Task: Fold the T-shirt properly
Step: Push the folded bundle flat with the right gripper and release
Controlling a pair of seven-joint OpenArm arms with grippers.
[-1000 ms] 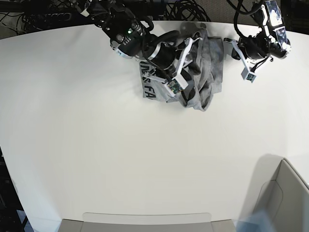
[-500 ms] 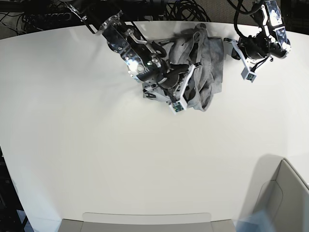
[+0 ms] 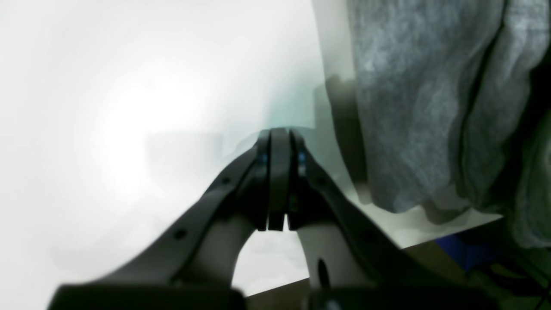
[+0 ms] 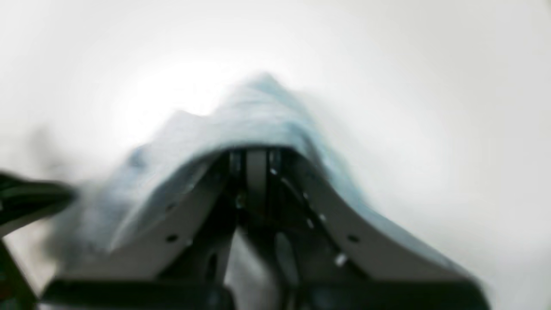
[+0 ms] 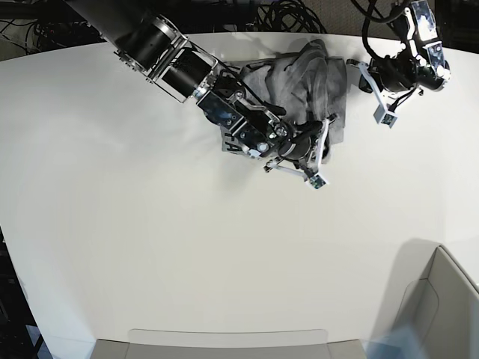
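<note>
The grey T-shirt (image 5: pixel 323 84) lies crumpled at the table's far edge, with a bit of black lettering (image 5: pixel 231 143) showing at its left. My right gripper (image 5: pixel 316 176) reaches over the shirt's near edge. In the blurred right wrist view its fingers (image 4: pixel 257 161) are shut, with a grey fold of the T-shirt (image 4: pixel 258 110) draped around the tips. My left gripper (image 5: pixel 383 114) is shut and empty over bare table, just right of the shirt. In the left wrist view its fingertips (image 3: pixel 279 135) are pressed together beside the T-shirt (image 3: pixel 409 107).
A grey bin (image 5: pixel 443 295) stands at the near right corner. A flat tray edge (image 5: pixel 224 338) runs along the near side. Black cables (image 5: pixel 288 15) lie behind the table's far edge (image 3: pixel 452 228), close to the shirt.
My right arm has swept rightward and toward the near side across the shirt, pulling cloth with it and covering most of the lettering. My left arm has stayed still.
</note>
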